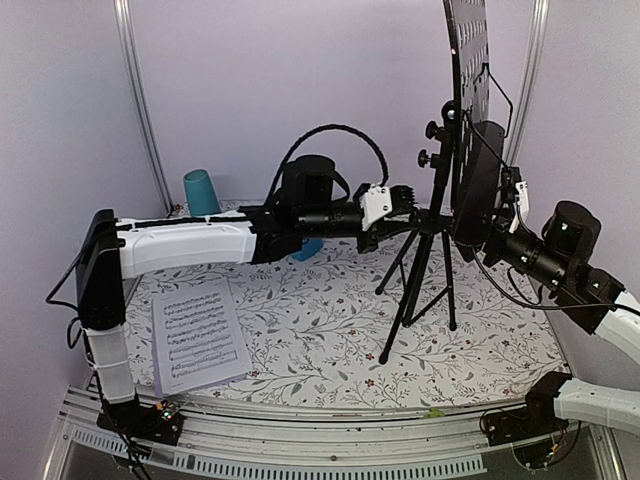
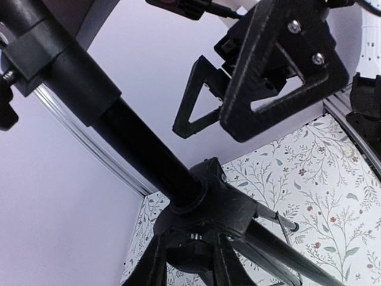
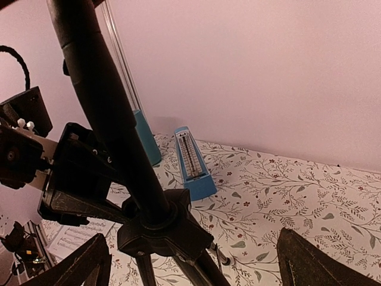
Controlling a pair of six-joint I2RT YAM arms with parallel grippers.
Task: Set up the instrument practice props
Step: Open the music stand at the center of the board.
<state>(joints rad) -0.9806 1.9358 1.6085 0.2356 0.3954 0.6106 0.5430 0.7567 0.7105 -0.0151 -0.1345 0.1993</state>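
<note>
The black music stand point(image 1: 468, 60) stands upright on its tripod at centre right, perforated tray at the top. My left gripper point(image 1: 408, 203) reaches across from the left and is shut on the stand's tripod hub point(image 2: 238, 208); its fingers point(image 2: 146, 262) clasp the side. My right gripper point(image 1: 465, 215) hangs wide open beside the pole point(image 3: 113, 119), touching nothing, fingers point(image 3: 309, 265) far apart. The sheet-music pages point(image 1: 197, 335), white over lavender, lie flat at front left. The blue metronome point(image 3: 193, 164) stands behind the stand, mostly hidden by the left arm in the top view.
A tall teal cup point(image 1: 200, 190) stands at the back left by the wall, close to the metronome point(image 3: 144, 137). The tripod legs point(image 1: 452, 300) spread over the floral table cloth point(image 1: 320, 330). Purple walls close in the back and sides.
</note>
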